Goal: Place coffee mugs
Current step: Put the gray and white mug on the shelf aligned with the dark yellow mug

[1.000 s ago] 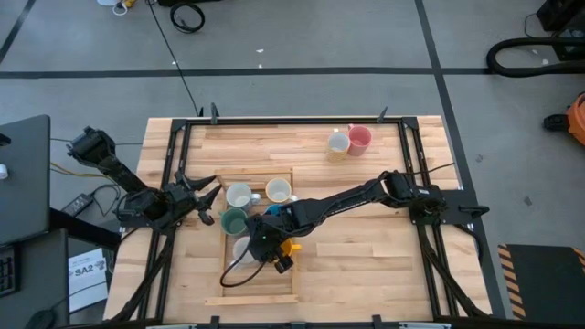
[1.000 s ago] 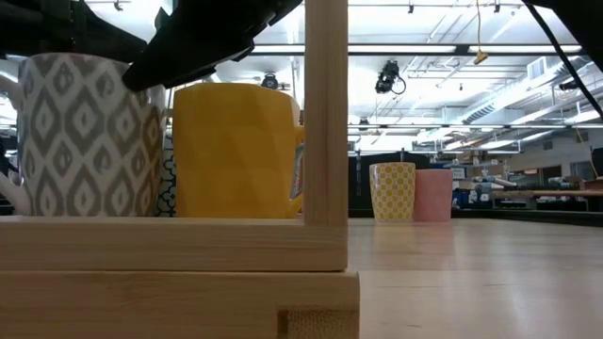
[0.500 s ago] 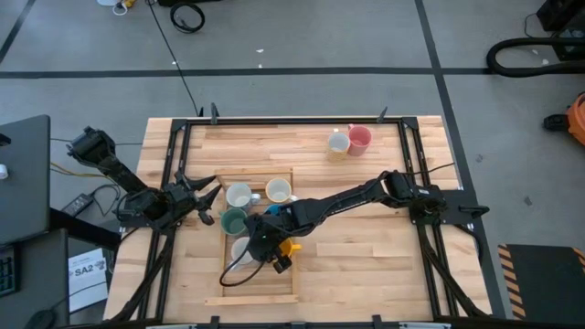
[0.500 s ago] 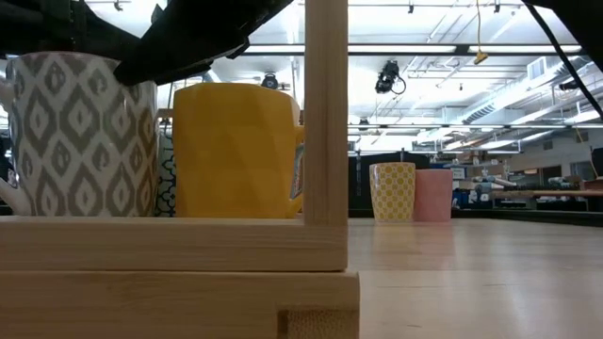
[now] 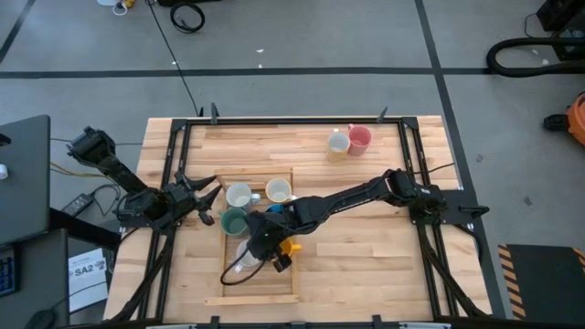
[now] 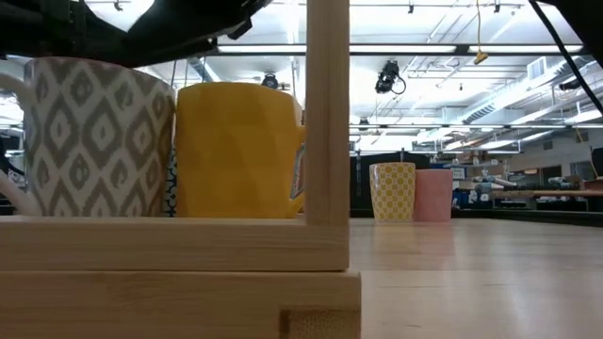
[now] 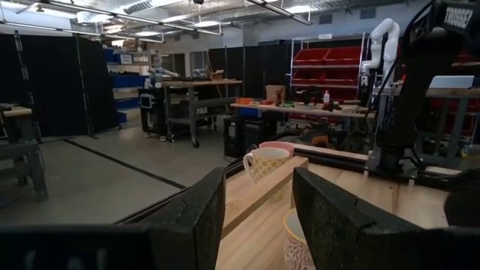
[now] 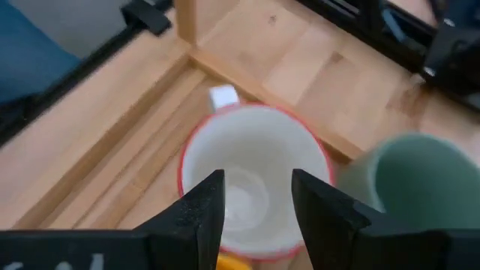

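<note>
Eight mugs (image 5: pixel 360 138) in view, two arms (image 5: pixel 347 197), one tray (image 5: pixel 259 297)

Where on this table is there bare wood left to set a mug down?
Free: the wide stretch of table right of the wooden tray, and the near end of the tray itself. Crowded: the tray's far end, with mugs and the right gripper. Two mugs fill the far right corner.

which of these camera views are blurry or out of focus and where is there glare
Right wrist view: soft throughout, the white mug and green mug blurred. Low view: the near wooden frame slightly soft, bright ceiling lights behind. High view: even light, no glare.
</note>
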`<act>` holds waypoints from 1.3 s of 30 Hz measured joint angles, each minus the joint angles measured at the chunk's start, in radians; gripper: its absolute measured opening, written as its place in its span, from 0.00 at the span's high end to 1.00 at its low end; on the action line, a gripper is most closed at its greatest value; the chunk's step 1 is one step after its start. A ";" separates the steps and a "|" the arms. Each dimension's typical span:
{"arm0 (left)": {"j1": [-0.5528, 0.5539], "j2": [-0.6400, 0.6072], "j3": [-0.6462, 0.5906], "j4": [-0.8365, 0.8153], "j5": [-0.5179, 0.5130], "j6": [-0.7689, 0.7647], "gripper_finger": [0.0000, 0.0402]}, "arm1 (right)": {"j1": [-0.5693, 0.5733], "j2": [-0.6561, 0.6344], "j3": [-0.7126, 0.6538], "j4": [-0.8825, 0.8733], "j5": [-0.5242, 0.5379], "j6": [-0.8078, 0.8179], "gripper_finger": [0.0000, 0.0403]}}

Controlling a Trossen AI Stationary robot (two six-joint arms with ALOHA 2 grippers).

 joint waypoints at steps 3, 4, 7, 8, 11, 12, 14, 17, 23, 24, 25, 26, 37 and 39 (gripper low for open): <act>0.000 0.000 0.000 0.000 0.003 0.000 0.60 | 0.000 -0.018 0.000 -0.007 0.044 0.000 0.60; 0.000 0.000 0.000 -0.003 0.004 0.000 0.60 | 0.000 -0.027 0.000 -0.014 0.066 0.000 0.60; 0.000 0.000 0.000 -0.005 0.005 0.000 0.60 | 0.000 -0.054 0.000 -0.039 0.113 -0.001 0.60; 0.000 0.000 0.000 -0.005 0.006 -0.002 0.60 | 0.000 -0.062 0.000 -0.047 0.127 -0.001 0.60; 0.000 0.000 0.000 -0.006 0.008 -0.012 0.60 | 0.000 -0.109 0.000 -0.081 0.162 -0.001 0.60; 0.000 0.000 0.000 -0.008 0.008 -0.021 0.60 | -0.001 -0.129 0.000 -0.091 0.171 -0.001 0.60; 0.000 0.000 0.000 -0.012 0.008 -0.029 0.60 | -0.003 -0.171 0.000 -0.119 0.186 0.000 0.60; -0.001 0.000 0.000 -0.024 0.008 -0.033 0.60 | -0.009 -0.240 0.000 -0.172 0.202 0.000 0.60; -0.001 0.000 0.000 -0.028 0.008 -0.034 0.60 | -0.031 -0.396 0.000 -0.300 0.247 0.002 0.60; -0.001 0.000 0.000 -0.028 0.008 -0.034 0.60 | -0.036 -0.421 0.000 -0.323 0.256 0.003 0.60; -0.001 0.000 0.000 -0.028 0.008 -0.034 0.60 | -0.042 -0.447 0.000 -0.345 0.264 0.004 0.60; -0.001 0.000 0.000 -0.029 0.008 -0.034 0.60 | -0.050 -0.471 0.000 -0.371 0.266 0.004 0.60; -0.001 0.000 0.000 -0.030 0.008 -0.034 0.60 | -0.214 -0.642 0.000 -0.658 0.266 0.164 0.60; -0.001 0.000 0.000 -0.030 0.008 -0.034 0.60 | -0.256 -0.647 0.000 -0.695 0.266 0.181 0.60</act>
